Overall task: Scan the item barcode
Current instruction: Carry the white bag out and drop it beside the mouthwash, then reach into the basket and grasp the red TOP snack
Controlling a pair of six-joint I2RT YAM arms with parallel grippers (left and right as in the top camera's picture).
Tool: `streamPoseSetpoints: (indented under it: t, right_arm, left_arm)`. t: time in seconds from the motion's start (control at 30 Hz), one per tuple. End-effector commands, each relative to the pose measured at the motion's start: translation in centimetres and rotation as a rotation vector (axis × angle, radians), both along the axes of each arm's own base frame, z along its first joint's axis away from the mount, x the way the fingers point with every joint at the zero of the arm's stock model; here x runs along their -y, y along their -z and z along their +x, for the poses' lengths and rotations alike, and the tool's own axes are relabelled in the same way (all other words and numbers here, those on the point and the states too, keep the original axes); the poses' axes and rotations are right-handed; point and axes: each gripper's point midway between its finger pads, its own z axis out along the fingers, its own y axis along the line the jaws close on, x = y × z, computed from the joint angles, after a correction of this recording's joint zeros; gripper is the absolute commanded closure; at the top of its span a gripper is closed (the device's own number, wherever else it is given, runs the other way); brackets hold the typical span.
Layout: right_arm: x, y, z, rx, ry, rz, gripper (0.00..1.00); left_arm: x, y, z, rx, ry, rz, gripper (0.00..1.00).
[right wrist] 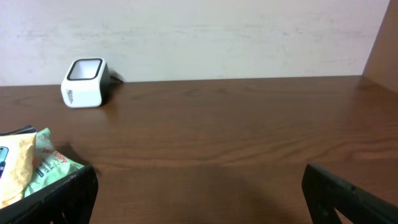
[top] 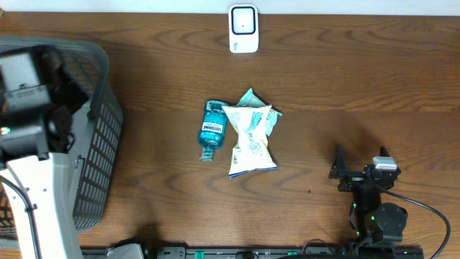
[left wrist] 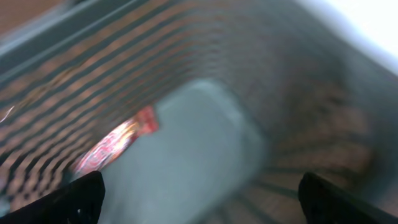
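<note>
The white barcode scanner (top: pixel 244 29) stands at the table's far edge and shows in the right wrist view too, scanner (right wrist: pixel 85 83). Mid-table lie a blue mouthwash bottle (top: pixel 212 128), a white snack bag (top: pixel 251 139) and a green packet (top: pixel 253 98) under the bag. My left arm (top: pixel 29 108) reaches into the grey basket (top: pixel 100 144). The left gripper (left wrist: pixel 202 200) is open above the basket's grey-green floor (left wrist: pixel 186 155) and a red packet (left wrist: pixel 118 140), touching neither. My right gripper (top: pixel 359 169) rests open and empty at the near right, apart from the items.
The basket's mesh wall (left wrist: pixel 74 81) surrounds the left gripper closely. In the right wrist view the snack bag (right wrist: pixel 12 168) and green packet (right wrist: pixel 55 163) lie at the left, with bare wood (right wrist: pixel 236 137) ahead up to a pale wall.
</note>
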Motion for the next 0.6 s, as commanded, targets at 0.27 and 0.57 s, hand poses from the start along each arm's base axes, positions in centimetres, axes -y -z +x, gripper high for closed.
streamPoseSetpoints:
  t: [0.27, 0.57]
  right_arm:
    - [-0.1, 0.1, 0.0, -0.001, -0.005, 0.01, 0.01]
    - [-0.1, 0.1, 0.0, -0.001, -0.005, 0.01, 0.01]
  left_arm:
    - [-7.3, 12.6, -7.7, -0.046, -0.561, -0.132, 0.02]
    - [-10.6, 15.6, -10.5, 0.036, -0.78, -0.021, 0.92]
